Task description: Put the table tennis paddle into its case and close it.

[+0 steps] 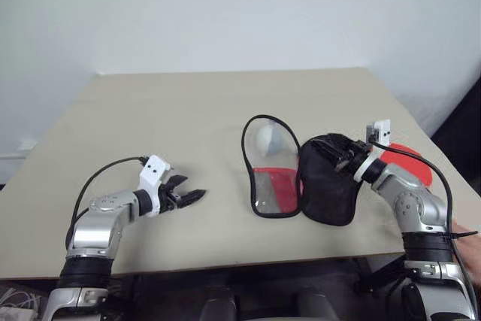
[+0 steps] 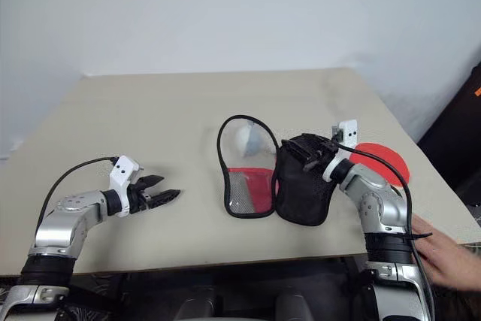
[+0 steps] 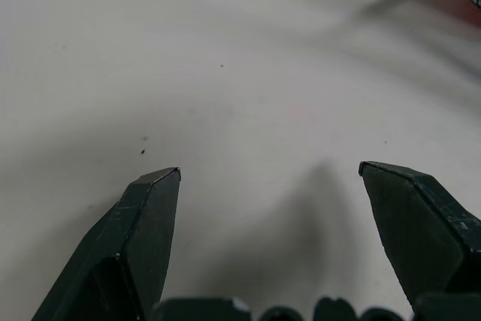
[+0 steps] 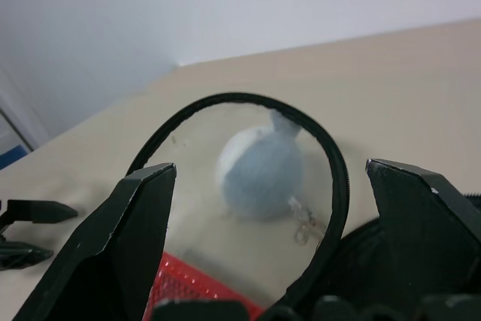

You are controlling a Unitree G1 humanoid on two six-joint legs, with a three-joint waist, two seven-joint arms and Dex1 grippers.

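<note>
A plain pale wall stands behind a beige tabletop [image 1: 188, 110] that carries everything here.

The right tool [image 2: 310, 149] hangs level with its fingers spread wide and nothing between them, hovering over the black half of the case [image 2: 301, 182]. Looking along its fingers, the clear window half of the case lies just ahead, and a small grey-blue soft lump [image 4: 259, 171] shows through the plastic. The left tool [image 1: 183, 196] is likewise released and empty, low over bare tabletop, well apart from the case.

The case lies opened like a book near the middle of the tabletop, the window and red mesh half towards the left arm, the black half towards the right. The table tennis paddle [image 2: 382, 162] lies flat beyond the right wrist, just beside the case, mostly hidden by the arm; its handle cannot be seen. A person's hand [image 2: 447, 253] rests at the tabletop's near right corner.

The paddle looks light and stiff with a grippy rubber face, so pinching the blade's edge or the handle should serve. The case is limp fabric that will likely fold and slide; it probably needs pinning by the rim while the paddle goes in.
</note>
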